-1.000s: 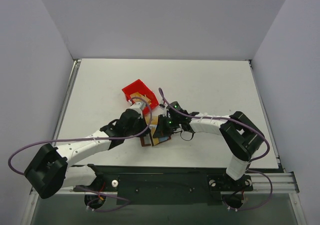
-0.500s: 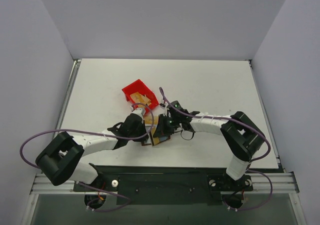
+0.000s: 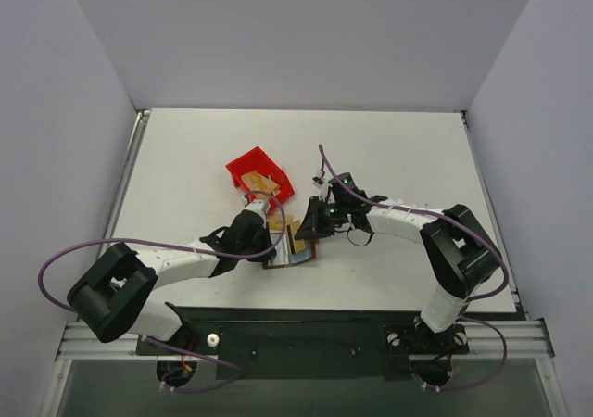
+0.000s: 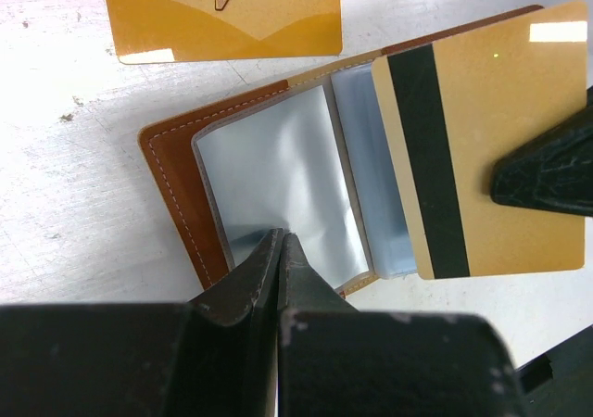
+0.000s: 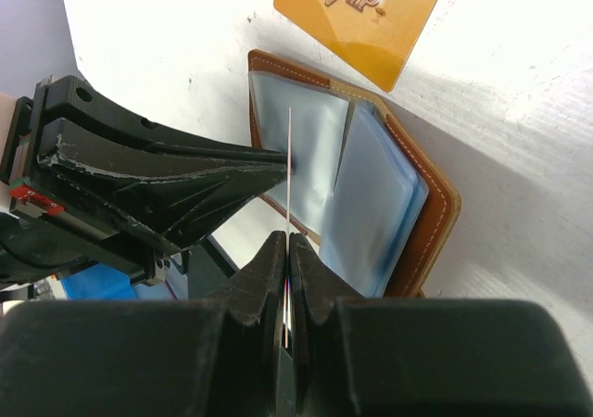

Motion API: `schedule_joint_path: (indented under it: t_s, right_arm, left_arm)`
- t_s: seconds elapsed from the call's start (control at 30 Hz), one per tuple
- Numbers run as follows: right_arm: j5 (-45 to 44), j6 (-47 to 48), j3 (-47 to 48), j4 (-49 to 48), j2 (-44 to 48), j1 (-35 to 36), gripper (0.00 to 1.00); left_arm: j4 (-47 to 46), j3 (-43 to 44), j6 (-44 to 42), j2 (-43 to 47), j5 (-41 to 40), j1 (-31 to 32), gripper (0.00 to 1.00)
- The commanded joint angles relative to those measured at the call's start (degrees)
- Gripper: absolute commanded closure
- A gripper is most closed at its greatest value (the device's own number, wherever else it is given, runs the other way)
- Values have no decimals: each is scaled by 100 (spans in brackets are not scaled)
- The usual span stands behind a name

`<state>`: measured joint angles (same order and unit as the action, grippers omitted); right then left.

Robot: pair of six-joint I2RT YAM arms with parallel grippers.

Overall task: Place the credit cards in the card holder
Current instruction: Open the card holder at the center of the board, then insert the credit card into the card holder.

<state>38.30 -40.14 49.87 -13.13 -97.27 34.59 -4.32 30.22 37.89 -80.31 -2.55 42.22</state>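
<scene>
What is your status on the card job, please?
Left tool pinching clear sleeve of open brown leather card holder. Right tool gripping gold striped card over it, not inserted. Second gold VIP card beside; nothing blocking.

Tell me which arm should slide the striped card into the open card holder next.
Right. The right claw grips the striped card just over the open card holder; the left claw is busy pinching the holder's clear sleeve.
</scene>
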Motion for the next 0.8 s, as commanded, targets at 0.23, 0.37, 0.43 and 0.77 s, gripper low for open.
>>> schedule_joint_path:
  t_s: [0.23, 0.37, 0.43, 0.77]
  right_arm:
    - [64, -134, -3, -138, -195, 162, 100]
    - [-173, -187, -91, -164, -213, 224, 100]
    - [-305, -213, -143, -181, -213, 241, 100]
    - [-666, -275, -451, -480, -345, 259, 100]
  left_arm:
    - [-8, -69, -62, -37, -35, -47, 100]
    - [18, -77, -80, 7, -35, -47, 100]
    - [19, -86, -71, 42, -44, -47, 100]
    - [168, -139, -80, 244, -62, -100, 100]
